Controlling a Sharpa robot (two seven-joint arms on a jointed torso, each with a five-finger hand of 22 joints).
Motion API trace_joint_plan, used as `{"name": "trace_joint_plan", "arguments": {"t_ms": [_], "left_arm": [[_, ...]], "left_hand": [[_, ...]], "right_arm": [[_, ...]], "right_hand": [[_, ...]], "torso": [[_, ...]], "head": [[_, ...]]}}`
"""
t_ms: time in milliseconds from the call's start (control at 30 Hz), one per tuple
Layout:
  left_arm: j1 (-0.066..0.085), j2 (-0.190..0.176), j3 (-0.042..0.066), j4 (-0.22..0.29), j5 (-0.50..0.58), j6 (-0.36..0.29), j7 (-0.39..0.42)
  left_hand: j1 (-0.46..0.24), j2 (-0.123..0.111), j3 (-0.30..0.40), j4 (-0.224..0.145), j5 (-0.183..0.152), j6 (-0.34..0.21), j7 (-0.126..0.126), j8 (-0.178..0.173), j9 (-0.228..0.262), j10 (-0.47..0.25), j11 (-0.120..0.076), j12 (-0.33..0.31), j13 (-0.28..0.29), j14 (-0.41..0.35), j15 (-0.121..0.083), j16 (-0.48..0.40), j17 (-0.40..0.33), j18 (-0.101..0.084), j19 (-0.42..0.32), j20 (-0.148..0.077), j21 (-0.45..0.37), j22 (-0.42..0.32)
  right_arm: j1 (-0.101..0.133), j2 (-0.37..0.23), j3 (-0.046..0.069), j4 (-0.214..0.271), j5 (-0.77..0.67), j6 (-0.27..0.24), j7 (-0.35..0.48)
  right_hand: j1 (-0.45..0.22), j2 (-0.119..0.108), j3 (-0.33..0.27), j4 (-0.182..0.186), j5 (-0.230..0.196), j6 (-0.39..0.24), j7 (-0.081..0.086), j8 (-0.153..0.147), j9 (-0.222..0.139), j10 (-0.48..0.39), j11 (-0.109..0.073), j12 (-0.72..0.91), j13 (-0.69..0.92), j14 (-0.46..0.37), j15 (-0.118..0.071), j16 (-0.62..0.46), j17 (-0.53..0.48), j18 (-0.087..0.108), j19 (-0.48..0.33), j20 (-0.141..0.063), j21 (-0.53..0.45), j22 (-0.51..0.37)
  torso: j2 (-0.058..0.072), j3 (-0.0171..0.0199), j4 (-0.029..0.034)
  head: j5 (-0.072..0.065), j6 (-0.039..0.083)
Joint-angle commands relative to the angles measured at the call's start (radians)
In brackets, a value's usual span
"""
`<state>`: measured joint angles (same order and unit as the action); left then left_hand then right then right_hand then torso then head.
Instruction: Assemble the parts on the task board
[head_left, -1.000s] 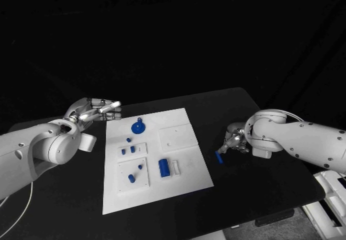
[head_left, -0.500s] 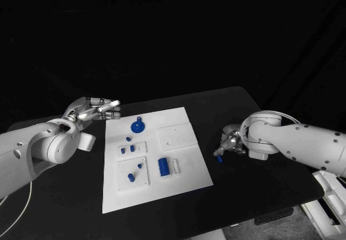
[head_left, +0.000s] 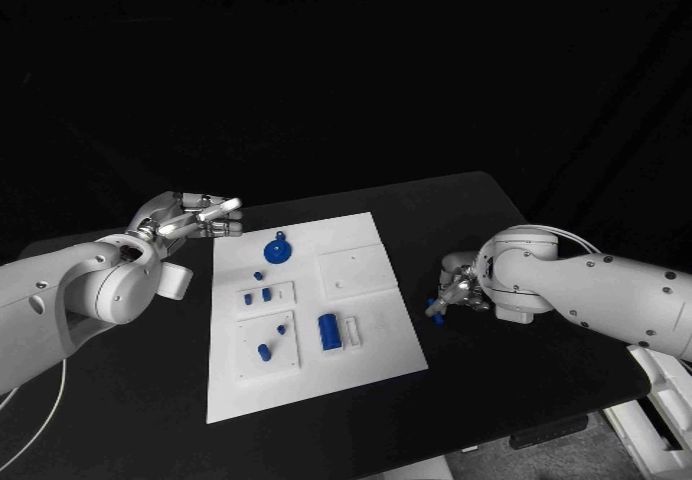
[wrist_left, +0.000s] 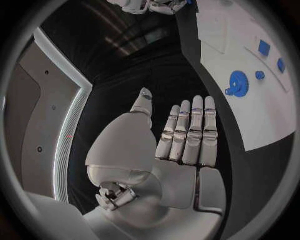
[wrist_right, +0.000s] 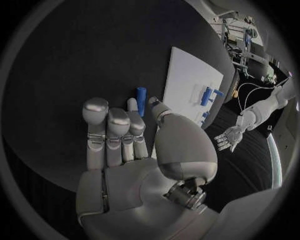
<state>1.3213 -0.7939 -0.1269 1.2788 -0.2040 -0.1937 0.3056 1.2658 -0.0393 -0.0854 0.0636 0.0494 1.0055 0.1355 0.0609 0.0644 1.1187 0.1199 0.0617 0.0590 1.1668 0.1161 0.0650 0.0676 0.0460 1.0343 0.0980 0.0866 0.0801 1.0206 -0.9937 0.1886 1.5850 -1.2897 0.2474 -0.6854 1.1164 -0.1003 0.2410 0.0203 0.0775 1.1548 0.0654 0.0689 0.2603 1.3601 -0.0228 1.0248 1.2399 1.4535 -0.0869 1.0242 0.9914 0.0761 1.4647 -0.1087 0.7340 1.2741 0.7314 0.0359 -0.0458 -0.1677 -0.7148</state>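
- Task board (head_left: 368, 300): white plate lying flat in the middle of the black table (head_left: 476, 215), its long side running away from the robot.
- Blue gear-shaped part (head_left: 277, 251) sat on the board's far left area; the left wrist view showed it too (wrist_left: 237, 82), with a small blue piece just beside it.
- 2 small blue parts (head_left: 255, 296) stood in a raised white block on the board's left side; a blue peg (head_left: 263, 351) stood in the block nearer the robot.
- Larger blue rectangular part (head_left: 330, 332) lay near the board's middle, next to a small white bracket.
- No brand, label or writing could be read on the board, the parts or the arms.
- Left hand (head_left: 188, 219) hung beyond the board's far left corner, off the board. Fingers straight, side by side, thumb apart, nothing in them (wrist_left: 187, 132).
- Right hand (head_left: 459, 285) was low over the table, just off the board's right edge.
- Blue cylinder part (head_left: 436, 312) lay at the right hand's fingertips, off the board, close to its right edge. In the right wrist view it (wrist_right: 141, 94) sat just past the fingertips (wrist_right: 119, 120); whether they pinched it or only touched it, cannot tell.
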Motion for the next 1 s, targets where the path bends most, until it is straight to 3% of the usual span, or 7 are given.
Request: {"name": "trace_joint_plan", "arguments": {"t_ms": [33,533,667,733,833,900,1000], "left_arm": [[0.001,-0.002,0.001,0.004,0.003,0.015,0.001],[0.001,-0.011,0.000,0.009,-0.001,0.034,-0.009],[0.001,-0.012,0.000,0.009,-0.001,0.036,-0.011],[0.001,-0.012,0.000,0.010,-0.002,0.036,-0.012],[0.001,-0.013,0.000,0.010,-0.002,0.037,-0.013],[0.001,-0.014,0.000,0.011,-0.002,0.038,-0.014],[0.001,-0.014,0.000,0.011,-0.002,0.038,-0.016]], "left_hand": [[0.002,0.007,-0.001,-0.004,-0.002,0.002,0.002,0.002,0.000,0.004,0.001,-0.003,0.001,0.003,0.001,0.000,0.000,-0.017,-0.008,0.001,-0.003,0.000],[0.002,0.008,-0.003,-0.004,-0.002,0.003,0.005,0.002,0.000,0.006,0.003,-0.002,0.001,0.000,0.002,0.000,0.000,-0.018,-0.012,0.002,-0.005,-0.001],[0.003,0.008,-0.003,-0.003,-0.002,0.002,0.005,0.002,0.000,0.004,0.003,-0.003,0.001,0.000,0.002,0.000,0.000,-0.018,-0.013,0.002,-0.005,-0.001],[0.003,0.008,-0.003,-0.003,-0.002,0.002,0.005,0.002,0.000,0.004,0.003,-0.003,0.001,0.000,0.002,0.000,0.000,-0.018,-0.013,0.002,-0.005,-0.001],[0.004,0.006,-0.002,-0.002,-0.002,-0.001,0.008,0.002,0.000,0.002,0.006,-0.002,0.001,-0.001,0.002,0.000,0.000,-0.018,-0.014,0.003,-0.006,-0.002],[0.004,0.006,-0.002,-0.002,-0.002,-0.001,0.008,0.002,0.000,0.002,0.006,-0.002,0.001,-0.001,0.002,0.000,0.000,-0.018,-0.014,0.003,-0.006,-0.002],[0.005,0.004,0.000,-0.001,-0.002,-0.003,0.010,0.002,0.000,0.000,0.007,-0.003,0.001,-0.001,0.003,0.000,0.000,-0.018,-0.014,0.003,-0.006,-0.002]], "right_arm": [[-0.039,0.013,-0.020,-0.016,-0.080,0.035,-0.070],[-0.083,0.049,-0.022,-0.040,-0.119,0.001,-0.073],[-0.086,0.051,-0.023,-0.039,-0.126,-0.004,-0.073],[-0.087,0.051,-0.023,-0.039,-0.129,-0.009,-0.073],[-0.088,0.051,-0.023,-0.037,-0.118,-0.017,-0.073],[-0.088,0.050,-0.023,-0.035,-0.096,-0.021,-0.073],[-0.088,0.048,-0.023,-0.033,-0.060,-0.026,-0.070]], "right_hand": [[-0.003,0.002,0.014,-0.005,-0.010,-0.004,0.000,-0.006,-0.145,0.002,-0.001,-0.003,-0.001,0.000,0.005,-0.001,-0.001,-0.004,0.054,0.005,-0.004,0.000],[-0.005,0.014,0.043,-0.040,-0.009,-0.001,-0.001,-0.006,-0.147,0.002,-0.003,0.003,0.005,-0.001,0.003,-0.004,-0.002,-0.004,0.055,0.002,-0.003,-0.003],[-0.002,0.019,0.046,-0.057,0.032,-0.004,-0.001,-0.006,-0.150,0.001,-0.003,0.002,0.005,-0.001,0.003,-0.005,-0.003,-0.004,0.055,0.002,-0.004,-0.003],[0.003,0.026,0.051,-0.071,0.083,-0.010,0.001,-0.006,-0.153,0.000,-0.003,0.001,0.005,-0.001,0.002,-0.005,-0.004,-0.003,0.055,0.002,-0.006,-0.005],[0.018,0.053,0.122,-0.138,0.243,-0.024,0.007,-0.006,-0.167,-0.007,-0.002,0.000,0.007,-0.001,0.002,-0.007,-0.005,-0.004,0.055,0.001,-0.006,-0.005],[0.006,0.062,0.220,-0.187,0.355,-0.039,0.017,-0.007,-0.183,-0.014,0.000,-0.002,0.009,-0.003,0.003,-0.008,-0.005,-0.003,0.054,0.001,-0.007,-0.004],[-0.051,0.054,0.392,-0.242,0.439,-0.054,0.029,-0.006,-0.194,-0.018,0.003,0.000,0.011,-0.005,0.004,-0.009,-0.006,0.000,0.053,0.002,-0.006,0.000]], "torso": [[0.001,0.0021,0.0011],[0.000,0.0006,-0.0006],[-0.001,0.0003,-0.0012],[0.000,0.0003,-0.0008],[0.000,0.0010,-0.0003],[0.000,0.0011,-0.0002],[0.000,0.0008,-0.0009]], "head": [[0.004,-0.002],[0.019,-0.013],[0.019,-0.014],[0.018,-0.015],[0.018,-0.016],[0.016,-0.016],[0.016,-0.016]]}}
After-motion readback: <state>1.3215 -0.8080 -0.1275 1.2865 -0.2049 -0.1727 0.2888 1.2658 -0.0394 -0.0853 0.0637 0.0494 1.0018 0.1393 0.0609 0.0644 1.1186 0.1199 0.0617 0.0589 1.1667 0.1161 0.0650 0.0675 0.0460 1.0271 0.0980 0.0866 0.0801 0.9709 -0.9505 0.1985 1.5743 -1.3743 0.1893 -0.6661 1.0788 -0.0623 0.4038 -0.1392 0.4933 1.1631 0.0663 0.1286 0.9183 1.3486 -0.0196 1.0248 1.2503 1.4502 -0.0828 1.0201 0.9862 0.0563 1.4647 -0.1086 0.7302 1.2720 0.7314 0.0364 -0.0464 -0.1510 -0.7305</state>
